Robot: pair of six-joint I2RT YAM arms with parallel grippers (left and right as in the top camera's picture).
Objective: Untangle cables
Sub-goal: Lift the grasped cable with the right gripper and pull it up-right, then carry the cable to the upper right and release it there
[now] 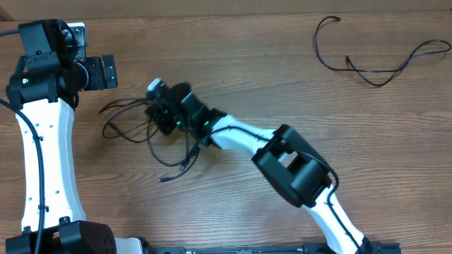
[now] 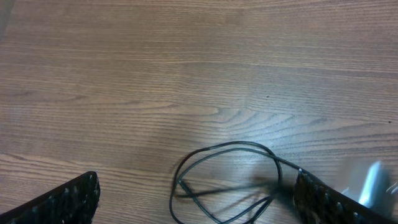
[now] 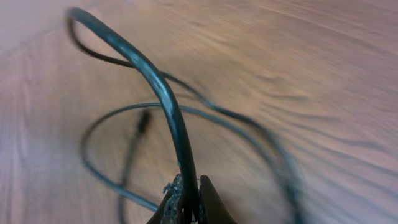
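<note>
A tangle of thin black cables (image 1: pixel 131 121) lies on the wooden table left of centre, with loose ends trailing toward the front (image 1: pixel 180 166). My right gripper (image 1: pixel 161 116) is at the tangle's right side. In the right wrist view it (image 3: pixel 188 202) is shut on one cable strand (image 3: pixel 163 93), which arches up from the jaws over other loops. My left gripper (image 1: pixel 101 73) is open and empty just behind and left of the tangle. In the left wrist view its fingers (image 2: pixel 196 205) stand wide apart with a cable loop (image 2: pixel 227 180) lying on the table between them.
A separate thin black cable (image 1: pixel 374 62) lies spread out alone at the far right back of the table. The white right arm (image 1: pixel 282 152) stretches diagonally across the middle. The left arm's base (image 1: pixel 42 162) stands at the left edge.
</note>
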